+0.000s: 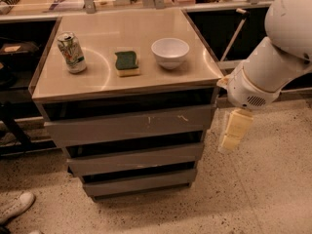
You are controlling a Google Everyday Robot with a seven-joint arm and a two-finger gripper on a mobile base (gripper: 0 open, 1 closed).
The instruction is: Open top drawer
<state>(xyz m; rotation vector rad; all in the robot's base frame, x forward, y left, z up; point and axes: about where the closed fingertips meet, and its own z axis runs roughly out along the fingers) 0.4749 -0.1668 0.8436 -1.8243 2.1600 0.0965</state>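
The top drawer (129, 125) is the tallest grey front of the three, just under the tabletop, with small white scuffs right of centre. A dark gap runs above it. Two shorter grey drawers (136, 159) sit below it. My gripper (234, 129) is pale yellow and hangs pointing down from the white arm (273, 62). It is just right of the cabinet's front right corner, level with the top drawer's front and touching nothing.
On the beige tabletop (195, 72) stand a drink can (71, 52), a green sponge (127, 63) and a white bowl (170, 52). A counter with dark shelving runs behind. A shoe (15, 207) shows at the bottom left on the speckled floor.
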